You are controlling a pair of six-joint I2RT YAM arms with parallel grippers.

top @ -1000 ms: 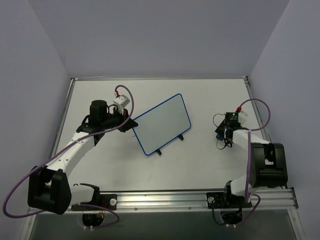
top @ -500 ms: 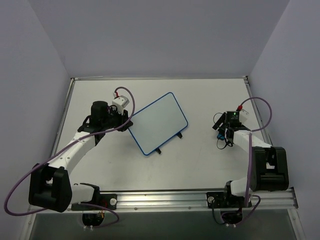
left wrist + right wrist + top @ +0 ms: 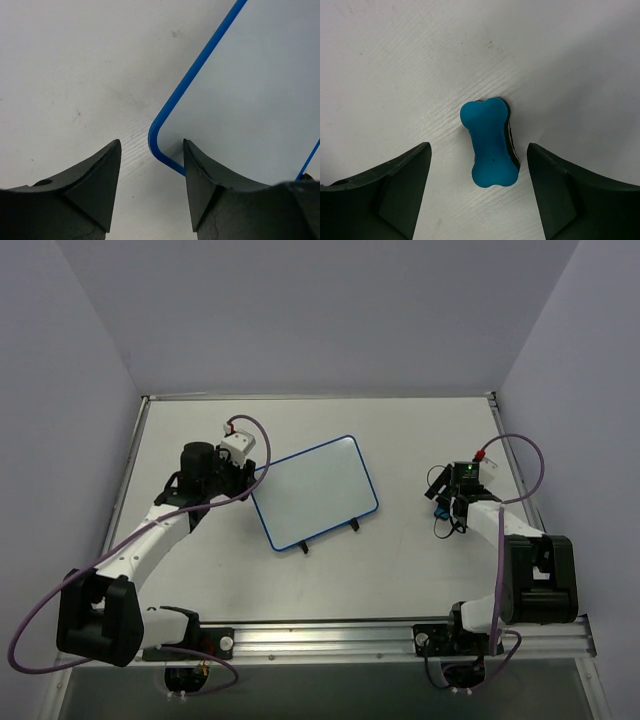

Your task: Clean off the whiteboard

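Observation:
The whiteboard (image 3: 313, 493) lies mid-table, white with a thin blue rim and two small black feet (image 3: 357, 525) on its near edge; its face is blank. My left gripper (image 3: 250, 480) is at its left corner. In the left wrist view the jaws of this gripper (image 3: 151, 145) stand apart, with the rounded corner of the whiteboard (image 3: 250, 90) between them, close to the right finger. At the right, my right gripper (image 3: 441, 498) stands open over a blue bone-shaped eraser (image 3: 491, 145), which lies on the table between the fingers of the gripper (image 3: 478, 145), touching neither.
The white tabletop (image 3: 420, 440) is bounded by a metal rail (image 3: 400, 637) at the near edge and by grey walls on the other sides. Purple cables loop from both arms.
Both grippers have opened. The left one let go of the whiteboard's corner, and the board swung and settled lower on the table. The right one released the eraser.

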